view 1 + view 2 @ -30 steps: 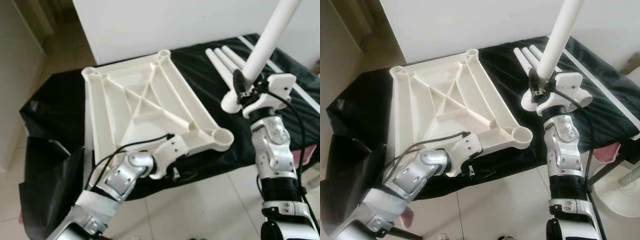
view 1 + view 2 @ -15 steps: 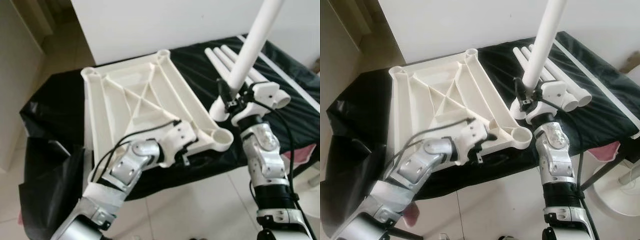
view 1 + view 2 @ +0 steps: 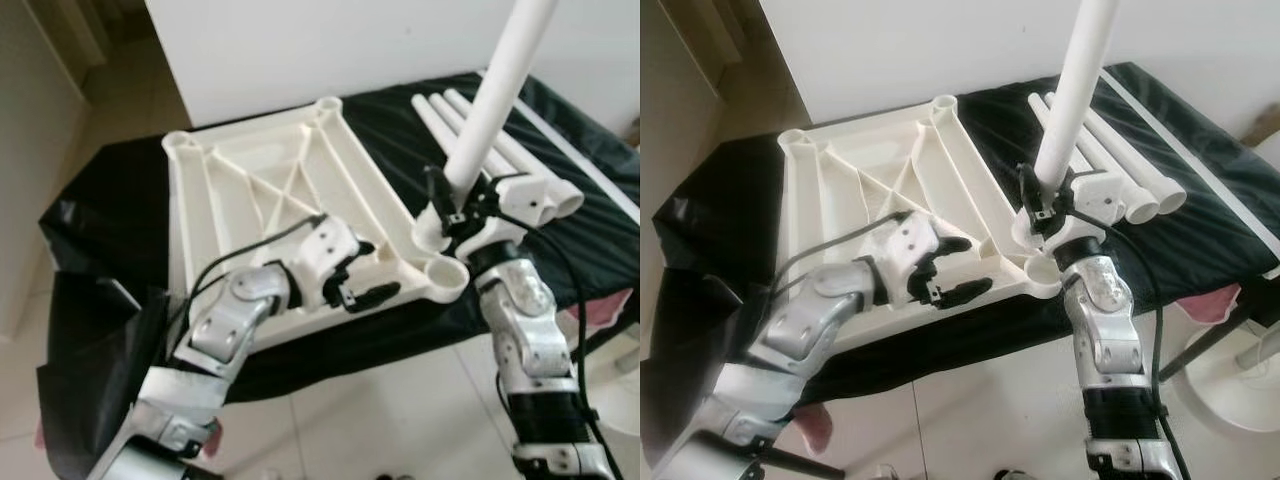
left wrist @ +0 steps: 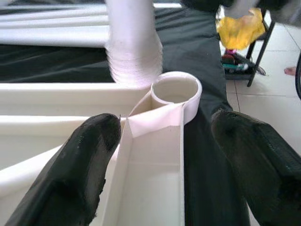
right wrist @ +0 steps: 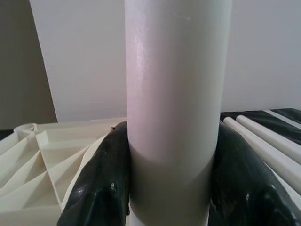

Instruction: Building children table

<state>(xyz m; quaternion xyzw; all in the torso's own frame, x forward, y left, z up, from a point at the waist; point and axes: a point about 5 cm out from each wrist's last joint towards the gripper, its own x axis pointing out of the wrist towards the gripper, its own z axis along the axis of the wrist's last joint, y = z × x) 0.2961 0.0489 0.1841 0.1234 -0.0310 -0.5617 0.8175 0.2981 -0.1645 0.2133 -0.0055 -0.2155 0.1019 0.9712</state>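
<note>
The white tabletop point(image 3: 270, 190) lies upside down on the black-covered surface, ribs up. Its near right corner socket point(image 3: 445, 278) is round and hollow. My right gripper point(image 3: 455, 205) is shut on a white table leg point(image 3: 500, 90) held nearly upright. The leg's ribbed lower end point(image 4: 133, 52) hovers just behind the socket point(image 4: 175, 89), not inside it. My left gripper point(image 3: 372, 272) is open over the tabletop's near rim, its black fingers point(image 4: 80, 165) spread either side of the rib leading to that socket. In the right wrist view both fingers point(image 5: 101, 183) press against the leg point(image 5: 176, 94).
Three spare white legs point(image 3: 520, 160) lie side by side on the black cloth point(image 3: 100, 200) to the right of the tabletop. A white wall panel stands behind. Tiled floor runs along the near edge. A rack with a yellow bag point(image 4: 240, 28) stands beyond the corner.
My left gripper rose from below the near rim onto the tabletop and opened. My right gripper carried the leg leftward and down, to the corner socket.
</note>
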